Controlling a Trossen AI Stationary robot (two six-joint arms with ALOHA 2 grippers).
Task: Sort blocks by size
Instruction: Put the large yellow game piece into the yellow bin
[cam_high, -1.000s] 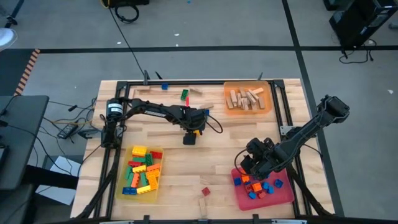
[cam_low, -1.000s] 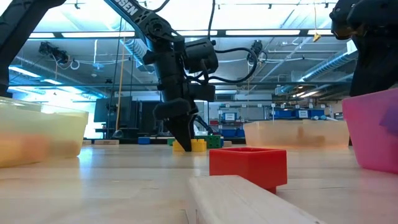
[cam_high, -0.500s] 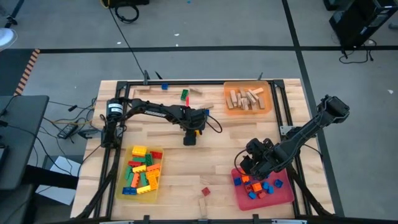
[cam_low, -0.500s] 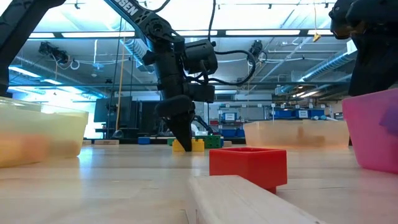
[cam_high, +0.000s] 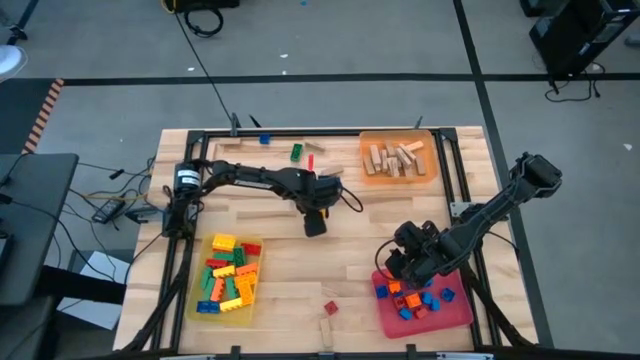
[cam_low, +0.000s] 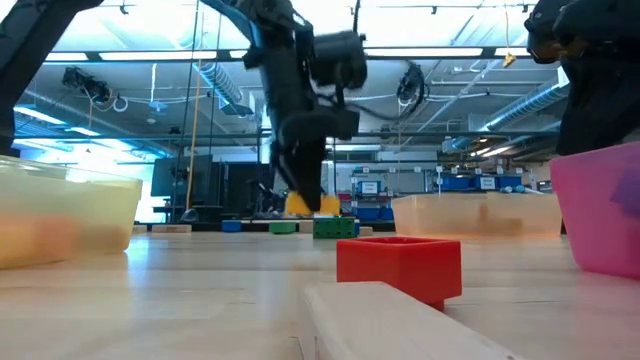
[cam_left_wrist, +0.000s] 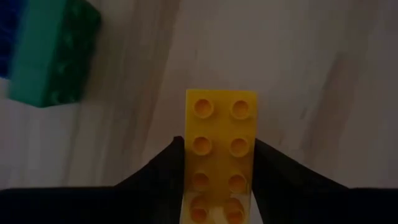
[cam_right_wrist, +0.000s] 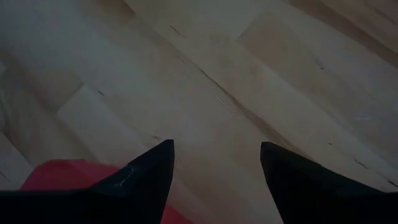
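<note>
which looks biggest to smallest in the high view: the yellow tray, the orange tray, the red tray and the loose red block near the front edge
1. Yellow tray and red tray: alike, and the right arm covers part of the red one, so no ranking.
2. Orange tray, somewhat smaller.
3. Loose red block, by far the smallest.

Yellow brick (cam_left_wrist: 221, 149) between dark jaws; green brick (cam_left_wrist: 53, 56); red brick (cam_low: 398, 264); pale wood table (cam_high: 350, 250).

Two dark jointed arms, left arm (cam_high: 250, 178) slim and black with a silver-capped motor near its base, looped black cable by its tool (cam_high: 315, 222), right arm (cam_high: 490, 212) bulkier, tapering dark fingers (cam_right_wrist: 140, 177)
</note>
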